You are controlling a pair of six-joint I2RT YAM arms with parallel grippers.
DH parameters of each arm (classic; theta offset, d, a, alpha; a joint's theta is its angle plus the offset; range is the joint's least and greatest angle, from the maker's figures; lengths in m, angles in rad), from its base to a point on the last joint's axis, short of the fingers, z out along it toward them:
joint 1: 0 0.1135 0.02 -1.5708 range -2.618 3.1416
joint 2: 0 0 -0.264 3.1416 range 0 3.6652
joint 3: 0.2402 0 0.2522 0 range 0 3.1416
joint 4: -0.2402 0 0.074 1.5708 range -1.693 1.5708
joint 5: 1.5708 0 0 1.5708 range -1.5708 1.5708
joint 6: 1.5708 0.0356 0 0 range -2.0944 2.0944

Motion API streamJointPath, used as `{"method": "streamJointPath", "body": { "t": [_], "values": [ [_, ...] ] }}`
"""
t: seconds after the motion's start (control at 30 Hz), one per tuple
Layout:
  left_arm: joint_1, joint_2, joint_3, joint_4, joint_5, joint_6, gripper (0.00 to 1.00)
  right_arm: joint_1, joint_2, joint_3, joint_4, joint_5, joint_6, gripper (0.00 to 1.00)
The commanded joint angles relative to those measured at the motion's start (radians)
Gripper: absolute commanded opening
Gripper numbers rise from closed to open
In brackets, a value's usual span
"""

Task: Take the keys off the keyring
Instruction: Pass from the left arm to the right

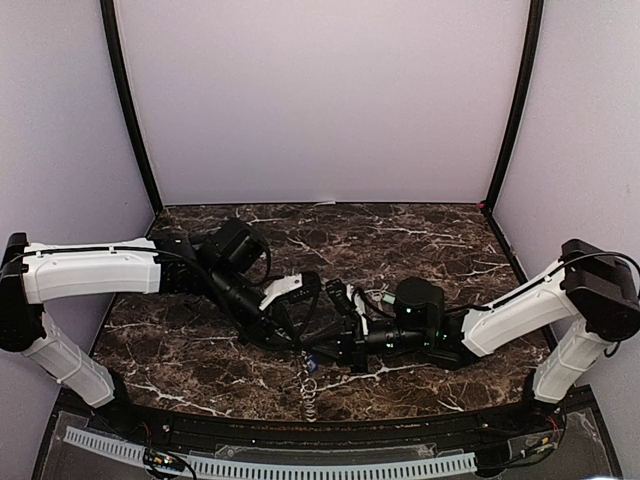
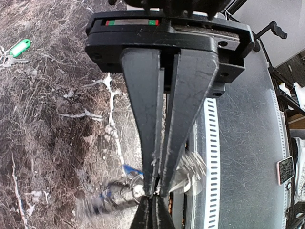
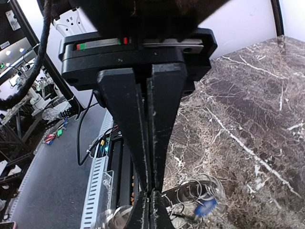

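My left gripper and right gripper meet tip to tip low over the marble near the table's front edge, and both are shut. Pinched between them is a blurred bunch of thin wire rings. A dark flat band running from the fingertips looks like the keyring seen edge-on. A blue key hangs from the bunch. A green key lies loose on the marble, well away from the grippers.
A white slotted cable duct runs along the front just past the table's edge, close under the grippers. Lilac walls close off the back and sides. My right forearm lies low across the near half of the marble top; the left one is raised higher.
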Motion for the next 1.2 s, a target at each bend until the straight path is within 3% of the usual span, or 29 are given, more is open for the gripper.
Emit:
{"method": "streamJointPath", "body": {
  "t": [0.0,0.3,0.47,0.57,0.8,1.03,1.17],
  "values": [
    [-0.006,-0.023,0.025,0.026,0.025,0.013,0.00,-0.004,0.020,0.019,0.035,-0.036,-0.003,0.00],
    [-0.006,-0.044,0.004,0.074,-0.012,-0.018,0.00,-0.006,0.011,-0.026,0.105,-0.015,0.027,0.00],
    [-0.006,-0.097,-0.074,0.206,-0.081,-0.106,0.38,-0.005,-0.001,-0.079,0.200,0.054,0.054,0.00],
    [-0.006,-0.160,-0.171,0.355,-0.105,-0.195,0.46,-0.005,0.004,-0.100,0.265,0.081,0.071,0.00],
    [-0.006,-0.277,-0.460,0.877,-0.128,-0.469,0.37,-0.003,0.017,-0.131,0.403,0.165,0.095,0.00],
    [-0.006,-0.214,-0.565,1.167,-0.102,-0.594,0.28,0.012,0.024,-0.122,0.456,0.200,0.086,0.00],
    [-0.006,-0.177,-0.579,1.227,-0.099,-0.596,0.25,0.026,0.029,-0.114,0.457,0.206,0.080,0.00]
  ]
}}
